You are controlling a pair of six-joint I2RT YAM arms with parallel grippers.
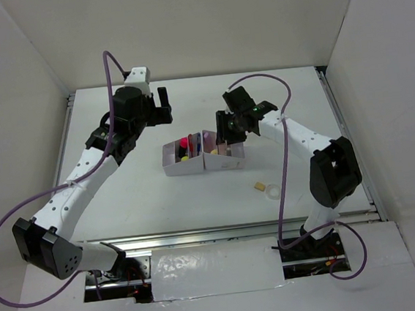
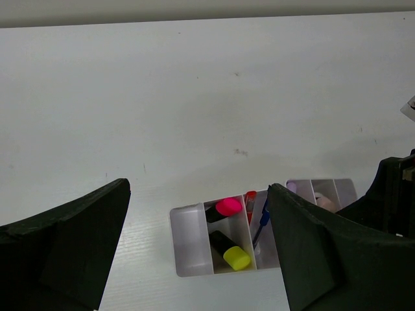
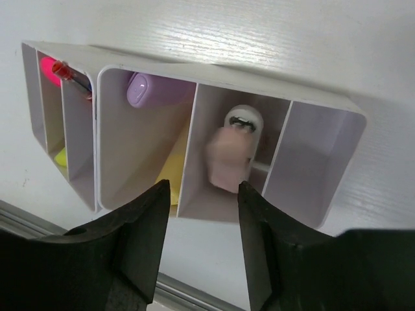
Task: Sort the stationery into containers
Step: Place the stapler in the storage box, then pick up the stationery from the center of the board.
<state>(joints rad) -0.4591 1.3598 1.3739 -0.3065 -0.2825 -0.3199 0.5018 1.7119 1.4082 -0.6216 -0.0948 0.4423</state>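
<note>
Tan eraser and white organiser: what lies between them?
Nothing: the top view shows bare table between the tan eraser and the white organiser; the clear tape ring lies beyond the eraser.

I am working in a robot lab booth: plain white walls (image 1: 202,24) are standing around my right pincer (image 1: 226,133), a white table (image 1: 161,204) is lying beneath it, a purple cable (image 1: 288,170) is trailing behind.

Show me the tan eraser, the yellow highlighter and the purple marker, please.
tan eraser (image 1: 259,186): top view, middle of its upper face.
black-yellow highlighter (image 2: 237,258): left wrist view, its yellow cap.
purple marker (image 3: 150,91): right wrist view, its rounded end.
</note>
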